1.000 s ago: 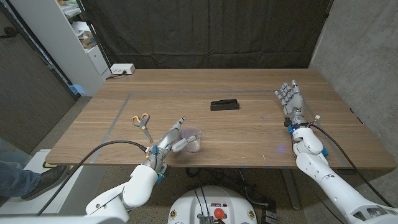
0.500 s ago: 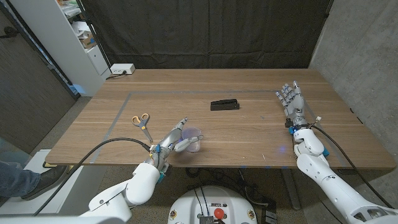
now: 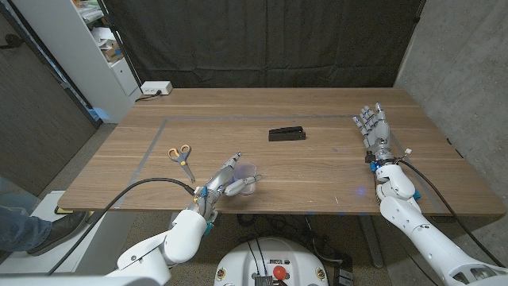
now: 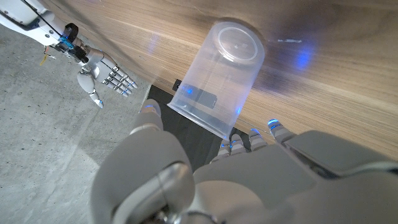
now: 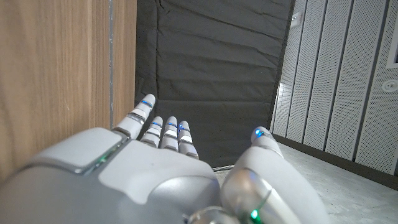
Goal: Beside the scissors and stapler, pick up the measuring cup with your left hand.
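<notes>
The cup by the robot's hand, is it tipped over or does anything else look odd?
It stands upright: the cup is clear, and the left wrist view shows its base on the wood. The left hand is around it. Scissors and stapler lie undisturbed. Nothing stands out.

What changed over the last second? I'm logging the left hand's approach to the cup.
The left hand eased slightly down, still open at the measuring cup; it is not gripping yet. The cup, scissors, stapler and right hand stayed put.
</notes>
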### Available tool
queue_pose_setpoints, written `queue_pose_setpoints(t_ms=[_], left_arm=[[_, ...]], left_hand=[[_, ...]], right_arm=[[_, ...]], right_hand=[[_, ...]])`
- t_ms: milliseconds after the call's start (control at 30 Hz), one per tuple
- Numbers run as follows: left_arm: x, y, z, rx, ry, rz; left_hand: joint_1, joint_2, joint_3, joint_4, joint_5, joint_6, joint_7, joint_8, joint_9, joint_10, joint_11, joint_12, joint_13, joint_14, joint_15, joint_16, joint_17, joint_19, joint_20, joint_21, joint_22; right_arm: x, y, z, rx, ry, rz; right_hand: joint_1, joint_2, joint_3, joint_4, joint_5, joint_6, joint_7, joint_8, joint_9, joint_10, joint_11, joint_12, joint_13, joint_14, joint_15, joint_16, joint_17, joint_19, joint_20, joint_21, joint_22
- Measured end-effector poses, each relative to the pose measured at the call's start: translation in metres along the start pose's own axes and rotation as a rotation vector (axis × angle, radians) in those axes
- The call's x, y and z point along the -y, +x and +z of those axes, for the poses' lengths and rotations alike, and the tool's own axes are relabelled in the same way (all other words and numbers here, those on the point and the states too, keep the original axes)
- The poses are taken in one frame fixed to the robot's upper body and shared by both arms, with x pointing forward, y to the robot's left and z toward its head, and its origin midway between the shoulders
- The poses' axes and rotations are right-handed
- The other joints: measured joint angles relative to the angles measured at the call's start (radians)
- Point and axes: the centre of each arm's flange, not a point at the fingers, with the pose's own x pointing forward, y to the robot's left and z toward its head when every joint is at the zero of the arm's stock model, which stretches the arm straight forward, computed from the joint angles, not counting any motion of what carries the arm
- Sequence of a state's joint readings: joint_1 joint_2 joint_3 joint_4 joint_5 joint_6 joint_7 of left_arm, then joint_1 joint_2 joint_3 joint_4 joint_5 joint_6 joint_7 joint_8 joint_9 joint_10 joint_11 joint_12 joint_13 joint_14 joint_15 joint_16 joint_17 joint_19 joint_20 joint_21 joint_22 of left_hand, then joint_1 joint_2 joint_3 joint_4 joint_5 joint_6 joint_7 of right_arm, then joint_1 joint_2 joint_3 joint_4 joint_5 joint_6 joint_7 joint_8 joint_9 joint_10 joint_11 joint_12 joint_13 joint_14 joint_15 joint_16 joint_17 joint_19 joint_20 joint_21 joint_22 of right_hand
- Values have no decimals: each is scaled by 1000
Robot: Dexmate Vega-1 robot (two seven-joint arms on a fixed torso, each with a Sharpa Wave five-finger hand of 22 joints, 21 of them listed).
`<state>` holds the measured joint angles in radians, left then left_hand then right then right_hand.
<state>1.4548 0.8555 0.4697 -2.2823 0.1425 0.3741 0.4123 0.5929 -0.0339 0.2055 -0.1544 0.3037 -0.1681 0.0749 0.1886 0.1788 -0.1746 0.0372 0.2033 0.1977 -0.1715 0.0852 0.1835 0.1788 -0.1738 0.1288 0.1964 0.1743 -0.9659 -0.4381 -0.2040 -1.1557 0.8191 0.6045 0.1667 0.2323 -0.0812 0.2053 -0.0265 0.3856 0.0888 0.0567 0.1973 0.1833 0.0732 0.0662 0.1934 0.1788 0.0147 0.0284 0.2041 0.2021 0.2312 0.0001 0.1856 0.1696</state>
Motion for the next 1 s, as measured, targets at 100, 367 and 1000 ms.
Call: queue_pose_setpoints(t_ms=[100, 367, 1000], left_arm=[[1, 1, 0, -3, 2, -7], [4, 7, -1, -9, 6, -25], [4, 24, -3, -11, -22, -60]], left_hand=[[3, 3, 0, 0, 0, 0, 0, 0, 0, 0, 0, 0, 0, 0, 0, 0, 0, 0, 0, 0, 0], [11, -1, 0, 0, 0, 0, 0, 0, 0, 1, 0, 0, 0, -1, 6, 0, 0, 2, 24, 0, 1], [144, 13, 41, -5, -32, 169, -30, 49, 5, 171, -29, 85, 24, 205, -3, 52, 10, 247, 83, 111, 28]], right_arm=[[1, -1, 0, 1, 1, -2], [4, -4, -3, -1, 6, -12], [10, -7, -5, -3, 7, -35]], right_hand=[[0, 0, -1, -1, 0, -1, -2, 0, 0, 0, 0, 0, 0, 0, 0, 0, 0, 0, 0, 0, 0], [0, 0, -1, -1, 0, -1, -1, 0, 0, 0, 0, 0, 0, 0, 0, 0, 0, 0, 0, 0, 0], [0, 0, -1, -1, 0, -1, -1, 0, 0, 0, 0, 0, 0, 10, 4, 0, 0, -4, 4, 0, 0]])
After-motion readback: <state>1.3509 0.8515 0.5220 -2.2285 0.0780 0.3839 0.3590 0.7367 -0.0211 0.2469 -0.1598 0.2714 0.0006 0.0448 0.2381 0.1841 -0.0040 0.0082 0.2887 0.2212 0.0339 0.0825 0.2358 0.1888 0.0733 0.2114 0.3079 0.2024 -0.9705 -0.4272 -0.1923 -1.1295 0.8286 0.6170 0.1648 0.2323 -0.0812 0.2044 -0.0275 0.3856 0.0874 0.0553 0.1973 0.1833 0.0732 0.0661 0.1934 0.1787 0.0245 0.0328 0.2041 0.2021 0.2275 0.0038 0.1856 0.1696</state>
